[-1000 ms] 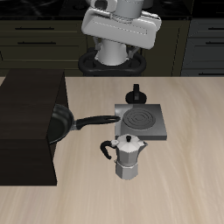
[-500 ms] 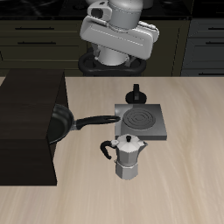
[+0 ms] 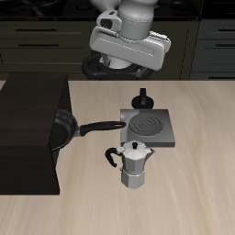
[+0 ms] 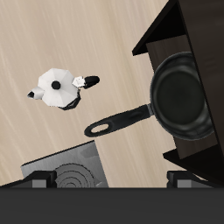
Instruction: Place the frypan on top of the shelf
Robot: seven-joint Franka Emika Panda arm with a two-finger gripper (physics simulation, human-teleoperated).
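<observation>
The frypan [image 3: 61,128] is round and black and lies on the shelf [image 3: 27,119] at its edge nearest the burner. Its long handle [image 3: 99,126] sticks out over the table. In the wrist view the frypan [image 4: 181,94] sits on the dark shelf [image 4: 197,26], well below the camera. My gripper [image 4: 107,180] is open and holds nothing; its two fingertips [image 4: 35,180] stand far apart. It hangs high above the table, away from the pan. In the exterior view only the white arm [image 3: 128,39] shows at the back.
A grey square burner plate [image 3: 147,127] lies beside the pan handle. A silver moka pot [image 3: 135,164] stands nearer the table's front edge. A small black knob-like stand [image 3: 141,96] sits behind the burner. Dark drawer cabinets [image 3: 41,37] line the back.
The arm has come down and tilted a little at the back of the table. The frypan, moka pot and burner plate have not moved.
</observation>
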